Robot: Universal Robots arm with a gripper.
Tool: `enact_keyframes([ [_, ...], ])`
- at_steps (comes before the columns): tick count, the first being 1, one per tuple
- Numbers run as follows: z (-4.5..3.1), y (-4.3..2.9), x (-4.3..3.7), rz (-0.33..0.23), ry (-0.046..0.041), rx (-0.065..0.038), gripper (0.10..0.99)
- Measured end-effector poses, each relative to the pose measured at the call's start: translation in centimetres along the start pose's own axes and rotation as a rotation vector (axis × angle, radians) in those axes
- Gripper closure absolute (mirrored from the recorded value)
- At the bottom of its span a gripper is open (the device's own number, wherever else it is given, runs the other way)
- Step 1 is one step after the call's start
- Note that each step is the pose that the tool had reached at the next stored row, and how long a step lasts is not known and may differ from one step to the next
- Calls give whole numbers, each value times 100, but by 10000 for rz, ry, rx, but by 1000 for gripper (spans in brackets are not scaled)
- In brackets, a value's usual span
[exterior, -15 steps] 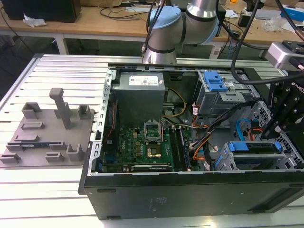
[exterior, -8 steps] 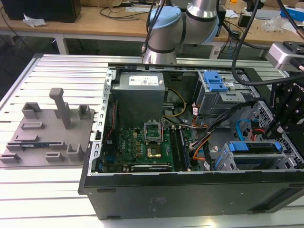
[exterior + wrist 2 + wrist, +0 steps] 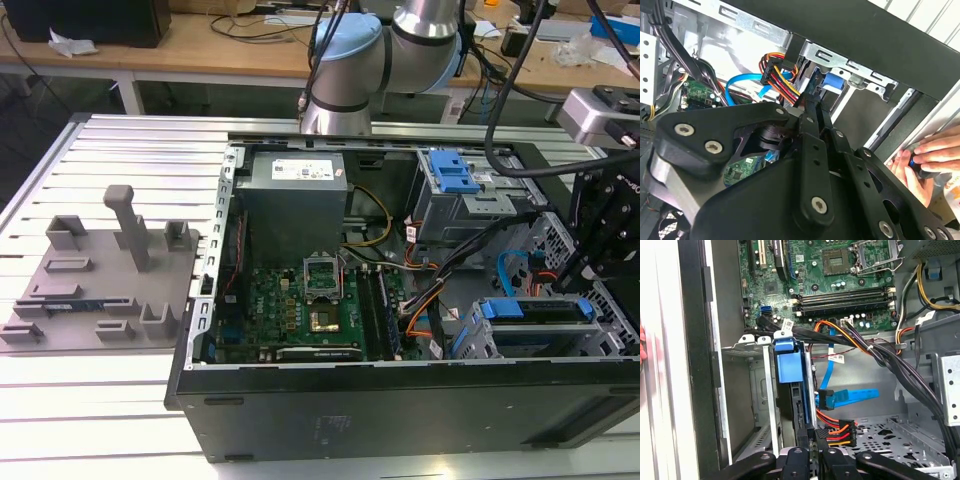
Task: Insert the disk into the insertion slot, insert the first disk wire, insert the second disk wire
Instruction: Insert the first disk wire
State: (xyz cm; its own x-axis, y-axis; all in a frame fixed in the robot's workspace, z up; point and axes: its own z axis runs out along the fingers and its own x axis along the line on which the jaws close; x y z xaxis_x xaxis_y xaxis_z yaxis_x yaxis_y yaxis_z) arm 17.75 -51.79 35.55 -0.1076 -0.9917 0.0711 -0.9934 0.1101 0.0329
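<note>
Open computer tower on a slotted aluminium desk [image 3: 120, 400]. The black case [image 3: 400, 410] lies on its side with its interior exposed. The robot arm [image 3: 345, 70] comes in from beyond the case's far side.

A grey fixture plate [image 3: 60, 300] rests on the desk at the exterior view's left, apart from the case. Inside the case lie the green motherboard [image 3: 290, 310] and the grey power supply [image 3: 295, 200]. The upper drive cage [image 3: 440, 215], with its blue latch, sits toward the exterior view's right.

The insertion slot [image 3: 612, 335] occupies the near corner at the exterior view's right, below the upper drive cage. The disk [image 3: 789, 365] sits inside this slot. Its long axis runs along the bay, and its blue carrier tab points toward the motherboard. Its opposite end points toward the hand [image 3: 809, 427].

The hand stands at that end of the disk. Whether it is pinching anything cannot be told.

A blue data cable [image 3: 850, 397] lies just beside the disk. A black power connector [image 3: 837, 432] with red, orange and yellow wires lies just beside the hand. Whether either is plugged in cannot be told.

In the second wrist view, a person's hand [image 3: 927, 155] rests outside the case wall.
</note>
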Motion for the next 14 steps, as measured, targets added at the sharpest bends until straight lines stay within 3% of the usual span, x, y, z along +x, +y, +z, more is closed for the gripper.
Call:
enact_keyframes([
  [14,19,21,25,-59,6,14,918],
])
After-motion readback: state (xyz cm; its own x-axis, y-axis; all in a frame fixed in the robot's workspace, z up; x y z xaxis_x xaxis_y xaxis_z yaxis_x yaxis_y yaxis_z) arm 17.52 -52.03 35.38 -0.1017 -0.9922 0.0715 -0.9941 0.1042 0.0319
